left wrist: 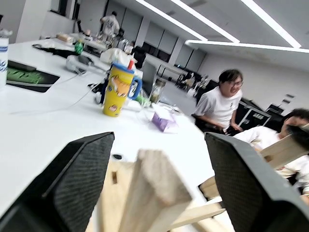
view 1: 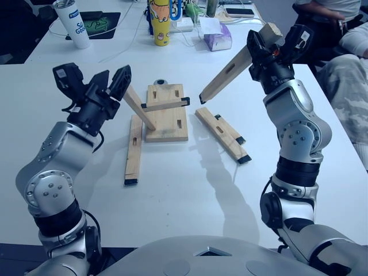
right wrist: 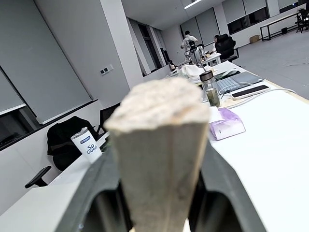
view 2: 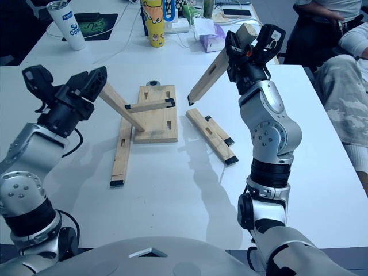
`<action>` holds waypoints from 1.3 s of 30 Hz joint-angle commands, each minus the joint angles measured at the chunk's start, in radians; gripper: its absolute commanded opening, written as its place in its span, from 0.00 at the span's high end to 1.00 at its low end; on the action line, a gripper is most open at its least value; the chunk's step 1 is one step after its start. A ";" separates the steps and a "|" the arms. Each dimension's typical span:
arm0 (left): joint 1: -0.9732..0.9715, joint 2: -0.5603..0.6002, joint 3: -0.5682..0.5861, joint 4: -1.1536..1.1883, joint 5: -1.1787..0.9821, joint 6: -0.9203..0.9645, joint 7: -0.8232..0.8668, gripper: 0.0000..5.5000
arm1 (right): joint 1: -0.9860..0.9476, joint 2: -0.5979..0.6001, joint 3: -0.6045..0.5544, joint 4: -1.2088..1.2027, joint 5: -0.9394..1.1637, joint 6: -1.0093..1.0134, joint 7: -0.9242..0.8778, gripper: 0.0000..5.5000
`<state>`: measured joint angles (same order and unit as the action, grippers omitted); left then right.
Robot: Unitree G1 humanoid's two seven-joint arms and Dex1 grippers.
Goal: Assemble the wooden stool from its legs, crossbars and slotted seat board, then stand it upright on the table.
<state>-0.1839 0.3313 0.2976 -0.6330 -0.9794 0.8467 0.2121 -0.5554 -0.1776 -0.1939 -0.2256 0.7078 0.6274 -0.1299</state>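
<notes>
Jaws of left gripper (view 1: 112, 79) wide, near top of a tilted leg (view 1: 138, 106), apparently slotted into board (view 1: 169, 125) below, crossbar (view 1: 167, 104) attached. Jaws of right gripper (view 1: 275, 41) clamped on second leg (view 1: 227, 72), held raised. Between both, lower: third leg (view 1: 133, 149), fourth leg (view 1: 221, 136) and spare crossbar (view 1: 231, 129) loose on table (view 1: 190, 190). Judged early; most joints and upending outstanding.

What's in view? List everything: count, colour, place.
Seat board: one, pale wood, mid-table.
Legs: four, pale wood; one tilted on the board, one flat left of it, one flat right, one in the right tool.
Crossbars: two, pale wood; one on the tilted leg, one beside the right-hand leg.
Cup: one, yellow, far table.
Tumbler: one, white, far left.
Tissue pack: one, purple, far table.
Left tool: open near tilted leg's top.
Right tool: shut on its leg.
</notes>
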 commanded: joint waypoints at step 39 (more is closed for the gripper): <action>-0.106 -0.309 -0.396 0.397 0.761 -0.378 -0.042 0.81 | 0.032 0.206 -0.111 -0.008 0.063 0.193 -0.170 0.81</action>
<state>-0.3166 0.0432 -0.0509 -0.3103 -0.2238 0.4026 0.2060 -0.5021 -0.0020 -0.2508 -0.2566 0.7224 0.7611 -0.2274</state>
